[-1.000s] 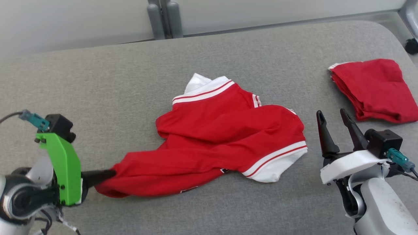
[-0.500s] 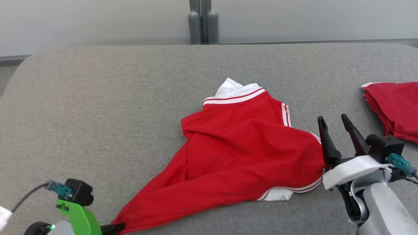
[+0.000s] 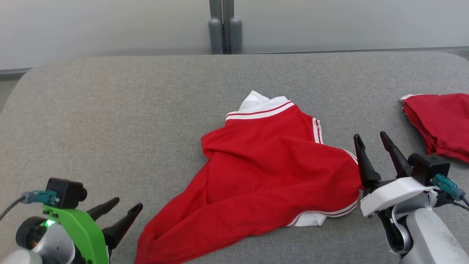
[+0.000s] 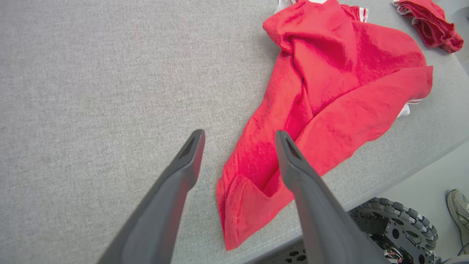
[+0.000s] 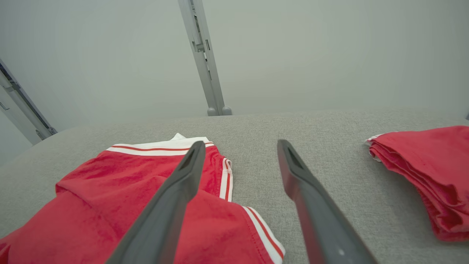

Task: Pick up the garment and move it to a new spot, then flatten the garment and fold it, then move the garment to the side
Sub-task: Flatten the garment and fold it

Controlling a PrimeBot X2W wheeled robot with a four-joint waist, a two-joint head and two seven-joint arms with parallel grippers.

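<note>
Crumpled garment (image 3: 271, 176) lies free; left end effector (image 3: 128, 202), right end effector (image 3: 369, 135) both agape

Garment (image 3: 267, 172) red, white red-striped trim; folded pile (image 3: 439, 121) red; table (image 3: 110, 121) grey; left wrist bracket (image 3: 78, 229) green.

I log: grey fabric-covered table (image 3: 110, 110), rounded corners; pale grey wall (image 3: 91, 25) behind; grey upright post (image 3: 221, 25); pale floor (image 4: 421, 190).

A folded red pile (image 3: 439, 123) lies on the grey padded table (image 3: 110, 110) (far right); a shoe (image 4: 458, 214) stands below.
</note>
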